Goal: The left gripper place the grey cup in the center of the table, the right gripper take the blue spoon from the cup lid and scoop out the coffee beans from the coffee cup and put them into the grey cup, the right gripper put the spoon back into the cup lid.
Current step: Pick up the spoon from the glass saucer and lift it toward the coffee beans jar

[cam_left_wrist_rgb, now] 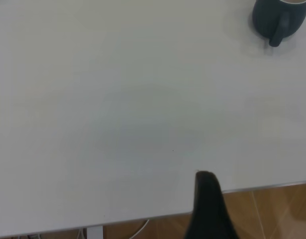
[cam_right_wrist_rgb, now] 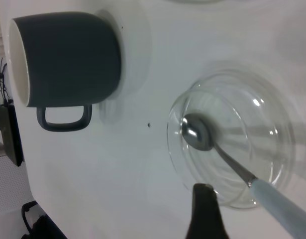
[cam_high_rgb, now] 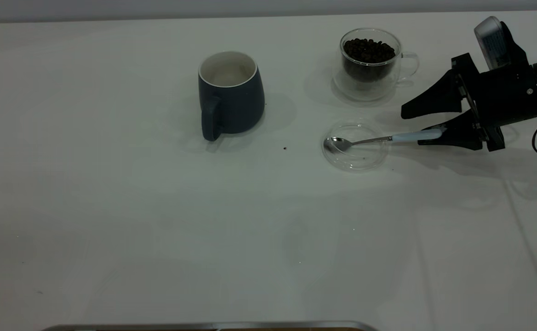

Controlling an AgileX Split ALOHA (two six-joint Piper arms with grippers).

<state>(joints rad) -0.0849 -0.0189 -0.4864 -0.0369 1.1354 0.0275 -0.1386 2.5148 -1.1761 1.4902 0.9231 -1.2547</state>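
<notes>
exterior view | right gripper [cam_high_rgb: 422, 124] jaws wide open, lower jaw at blue spoon [cam_high_rgb: 379, 139] handle tip, nothing clamped | bowl rests in cup lid [cam_high_rgb: 355, 147], 6 o'clock of coffee cup [cam_high_rgb: 370, 62] | spoon light, stiff, slippery: pinch pale handle.

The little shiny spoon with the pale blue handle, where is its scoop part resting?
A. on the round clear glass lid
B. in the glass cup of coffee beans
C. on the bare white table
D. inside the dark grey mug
A: the small metal spoon with the pale blue handle has its bowl lying on the round clear glass lid, with the right end effector at its handle end.
</notes>
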